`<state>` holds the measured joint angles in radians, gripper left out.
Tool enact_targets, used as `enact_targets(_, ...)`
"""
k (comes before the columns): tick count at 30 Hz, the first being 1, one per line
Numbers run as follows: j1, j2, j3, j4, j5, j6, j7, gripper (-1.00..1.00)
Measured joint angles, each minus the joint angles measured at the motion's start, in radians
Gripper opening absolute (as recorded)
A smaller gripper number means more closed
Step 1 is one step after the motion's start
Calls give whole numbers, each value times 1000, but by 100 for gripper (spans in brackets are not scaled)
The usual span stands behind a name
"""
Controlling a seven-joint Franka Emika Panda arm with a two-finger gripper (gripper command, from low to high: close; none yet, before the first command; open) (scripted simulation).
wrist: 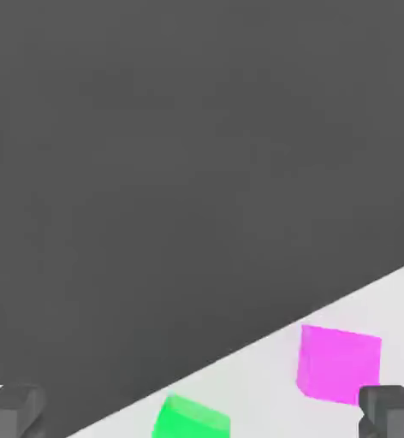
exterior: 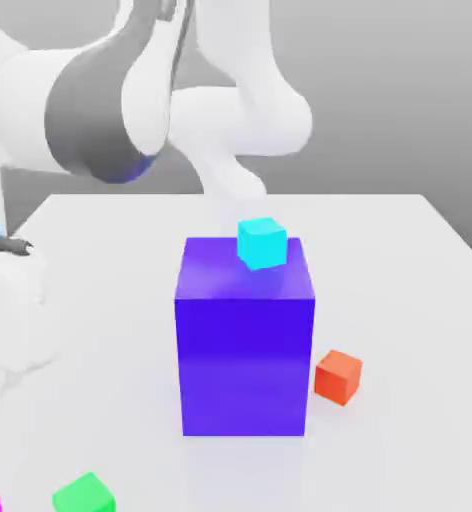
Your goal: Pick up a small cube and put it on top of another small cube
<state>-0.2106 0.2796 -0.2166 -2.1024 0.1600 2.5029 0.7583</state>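
With its gripper (wrist: 202,411) spread wide and holding nothing, the arm hangs over the white table (exterior: 400,300). The magenta cube (wrist: 338,361) and the green cube (wrist: 191,419) lie apart near the table's edge, in front of the big purple block (exterior: 245,345). An orange-red cube (exterior: 338,377) sits just beside the block; a cyan cube (exterior: 262,243) rests on top.

Magenta cube (wrist: 338,363) and green cube (wrist: 191,418) apart between wide-spread claw (wrist: 202,412) fingertips (wrist: 13,410).
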Motion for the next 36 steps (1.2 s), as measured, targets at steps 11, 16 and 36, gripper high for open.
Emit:
enact_targets(11, -99, 354, 23, 74, 79, 139, -41, -100)
enact_targets(16, -103, 367, 27, 77, 85, 148, -45, -100)
enact_targets(36, 48, 122, 74, -158, -39, 152, -121, 100)
